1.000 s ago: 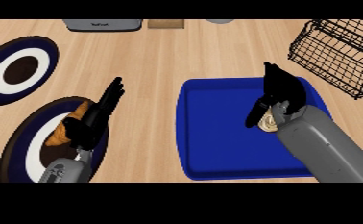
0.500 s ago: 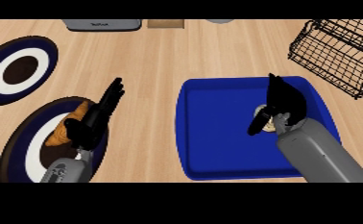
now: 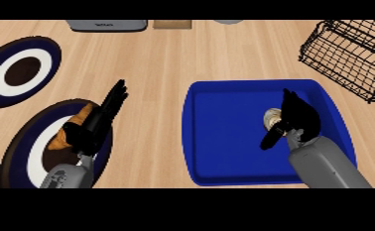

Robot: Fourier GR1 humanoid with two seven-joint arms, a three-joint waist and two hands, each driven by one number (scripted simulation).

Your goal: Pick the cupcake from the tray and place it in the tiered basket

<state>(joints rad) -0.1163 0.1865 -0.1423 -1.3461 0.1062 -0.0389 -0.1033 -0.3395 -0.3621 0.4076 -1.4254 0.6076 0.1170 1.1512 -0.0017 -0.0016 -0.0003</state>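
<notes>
A blue tray [image 3: 227,141] lies on the wooden counter right of centre. On its right part stands the cupcake [image 3: 273,118], pale, small and mostly hidden. My right hand [image 3: 299,117] is right against it, fingers lying over its right side and the thumb reaching down past its left side, not curled tight. The black wire tiered basket [image 3: 343,51] stands at the upper right, apart from the tray. My left hand [image 3: 99,121] rests open at the lower left, fingers straight, above a dark plate.
A dark blue plate [image 3: 33,150] under the left hand carries a brown pastry [image 3: 72,132]. Another blue and white plate [image 3: 26,71] sits at the far left. At the back edge are a grey appliance [image 3: 106,25] and a brown board [image 3: 172,24].
My right hand has moved a little nearer and lower over the tray, settling round the cupcake. The left hand has not moved.
</notes>
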